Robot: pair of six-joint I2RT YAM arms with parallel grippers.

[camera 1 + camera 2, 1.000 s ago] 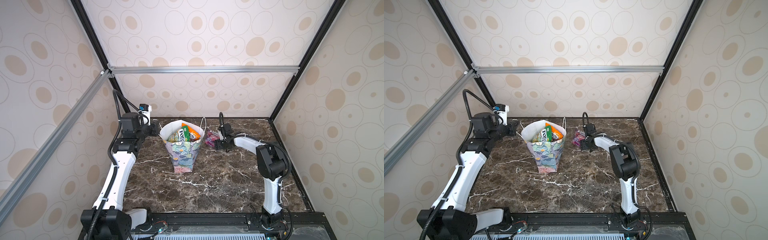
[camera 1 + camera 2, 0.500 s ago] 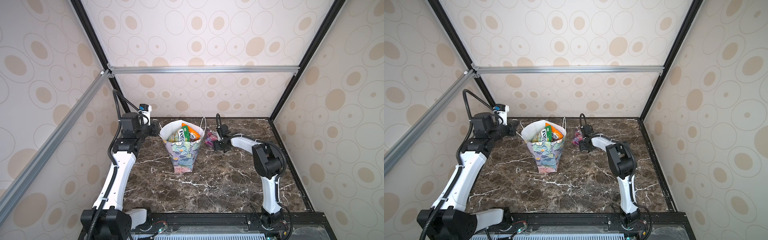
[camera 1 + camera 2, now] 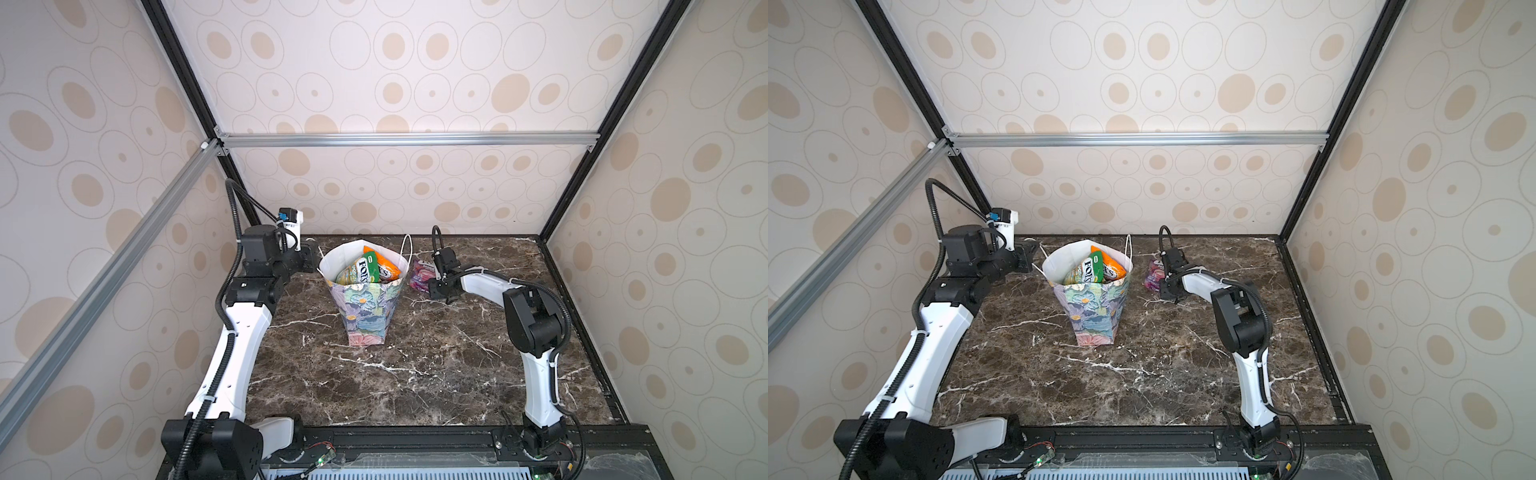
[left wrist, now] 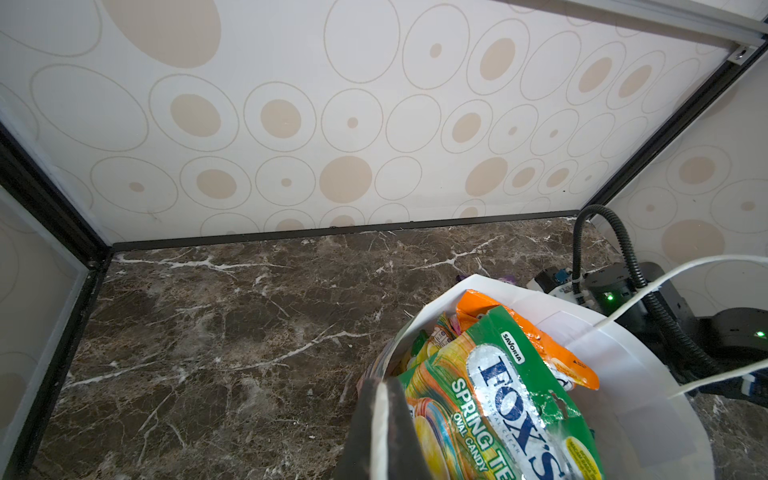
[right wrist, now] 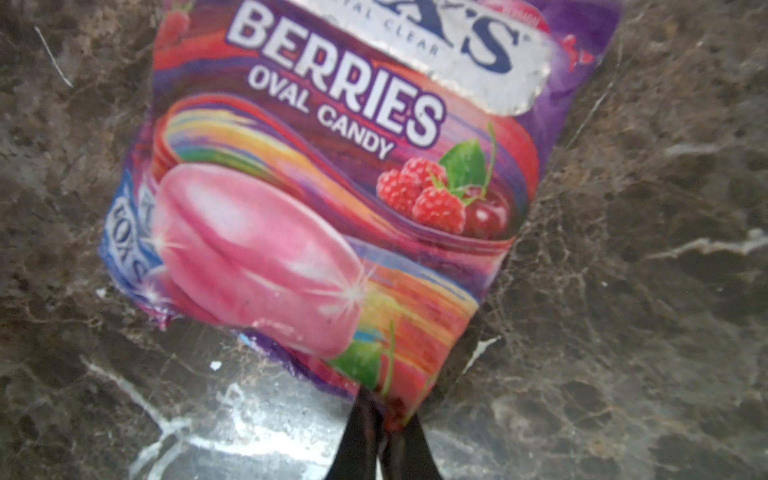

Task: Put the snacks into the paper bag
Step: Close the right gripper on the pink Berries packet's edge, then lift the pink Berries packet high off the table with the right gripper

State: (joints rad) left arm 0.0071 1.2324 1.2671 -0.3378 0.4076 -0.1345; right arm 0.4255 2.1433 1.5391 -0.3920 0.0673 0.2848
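Dark brown marble tabletop (image 3: 415, 374) with white veins, enclosed by cream wallpaper (image 3: 395, 62) with beige circles. The floral paper bag (image 3: 365, 311) stands upright mid-frame, snacks (image 3: 368, 268) poking out. The left tool (image 4: 382, 399) pinches its white handle. Just right of the bag, the right tool (image 5: 380, 411) pinches the edge of a purple berry packet (image 5: 332, 187).

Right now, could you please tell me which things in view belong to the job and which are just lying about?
Job: bag, left gripper pinching its handle; green packet, orange packet inside it; berries packet, right gripper shut on its edge.
Other: table, rail, wall.
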